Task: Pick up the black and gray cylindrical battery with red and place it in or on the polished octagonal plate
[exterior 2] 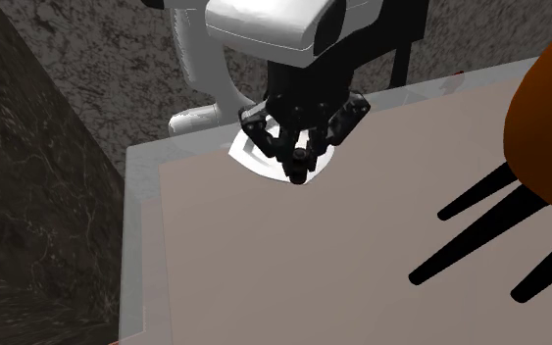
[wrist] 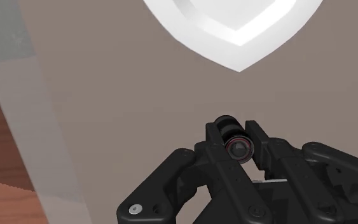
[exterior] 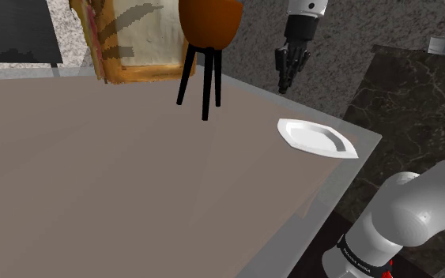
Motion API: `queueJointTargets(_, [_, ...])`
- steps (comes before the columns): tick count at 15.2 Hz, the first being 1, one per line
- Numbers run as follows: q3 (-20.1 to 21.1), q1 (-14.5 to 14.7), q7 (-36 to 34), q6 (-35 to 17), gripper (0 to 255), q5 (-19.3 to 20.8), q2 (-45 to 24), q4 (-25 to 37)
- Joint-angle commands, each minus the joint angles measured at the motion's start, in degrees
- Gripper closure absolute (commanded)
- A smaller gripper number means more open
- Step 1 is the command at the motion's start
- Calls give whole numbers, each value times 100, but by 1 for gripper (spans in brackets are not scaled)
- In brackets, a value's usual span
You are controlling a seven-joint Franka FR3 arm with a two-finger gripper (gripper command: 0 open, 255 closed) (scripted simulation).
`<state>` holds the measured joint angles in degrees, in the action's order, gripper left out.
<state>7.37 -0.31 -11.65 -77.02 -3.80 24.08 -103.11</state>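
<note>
In the wrist view a short black and gray cylindrical battery (wrist: 230,133) with a red ring is clasped between my black fingers, so my gripper (wrist: 236,144) is shut on it. It hangs above the gray-brown tabletop, a short way from the white octagonal plate (wrist: 237,46). In the shoulder view my gripper (exterior: 285,79) points down, up in the air beyond the plate (exterior: 311,136), which lies near the table's right corner. The second exterior view has the gripper (exterior 2: 299,169) in front of the plate (exterior 2: 248,157), covering most of it.
An orange chair (exterior: 209,22) on thin black legs (exterior: 205,83) stands at the table's far side, also large at the second exterior view's right (exterior 2: 548,108). Dark marbled walls (exterior: 418,103) close in by the plate's corner. The table edge (wrist: 18,127) runs close beside the gripper.
</note>
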Motion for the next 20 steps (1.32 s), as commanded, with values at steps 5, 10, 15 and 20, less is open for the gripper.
queueJointTargets(5, [100, 121, -206, 343, 255, -195, 1070, -709])
queueJointTargets(10, [230, 248, -458, 760, 255, -417, 1957, -1156])
queueJointTargets(15, [266, 284, -475, 568, 255, -475, 2264, -1651])
queueJointTargets(20, [293, 305, -447, 246, 255, -507, 2475, -2183])
